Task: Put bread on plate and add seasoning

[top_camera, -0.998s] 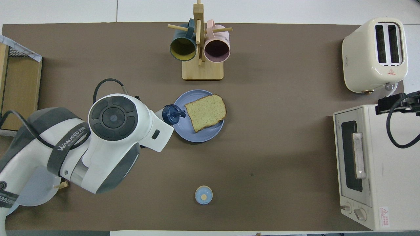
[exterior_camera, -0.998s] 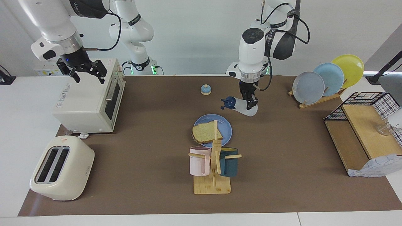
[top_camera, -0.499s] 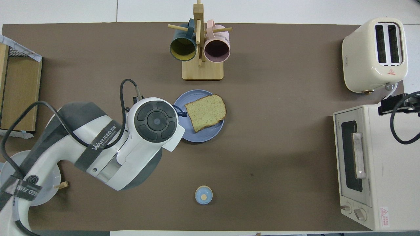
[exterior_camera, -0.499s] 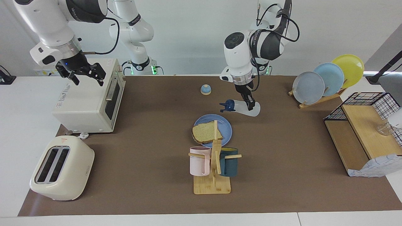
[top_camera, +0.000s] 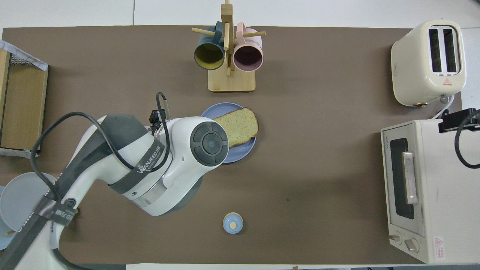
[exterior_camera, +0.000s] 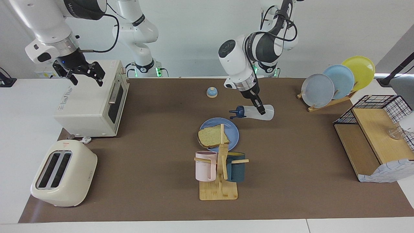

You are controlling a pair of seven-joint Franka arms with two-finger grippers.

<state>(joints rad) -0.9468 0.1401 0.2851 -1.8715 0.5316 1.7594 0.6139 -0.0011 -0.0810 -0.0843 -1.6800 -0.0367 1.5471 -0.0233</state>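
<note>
The bread lies flat on the blue plate at the middle of the mat; both also show in the overhead view, bread and plate. My left gripper is shut on the seasoning, a white bottle held on its side in the air. Its navy cap points toward the right arm's end, above the plate's rim. In the overhead view my left arm hides the bottle and gripper. My right gripper hangs open over the toaster oven, holding nothing.
The white toaster oven and cream toaster stand at the right arm's end. A wooden mug rack with two mugs stands beside the plate. A small bell, a plate rack and a wire-and-wood shelf are also here.
The left arm's wrist swung over toward the plate and laid the bottle from slanted to nearly level. The right gripper drifted slightly toward its own end over the oven.
</note>
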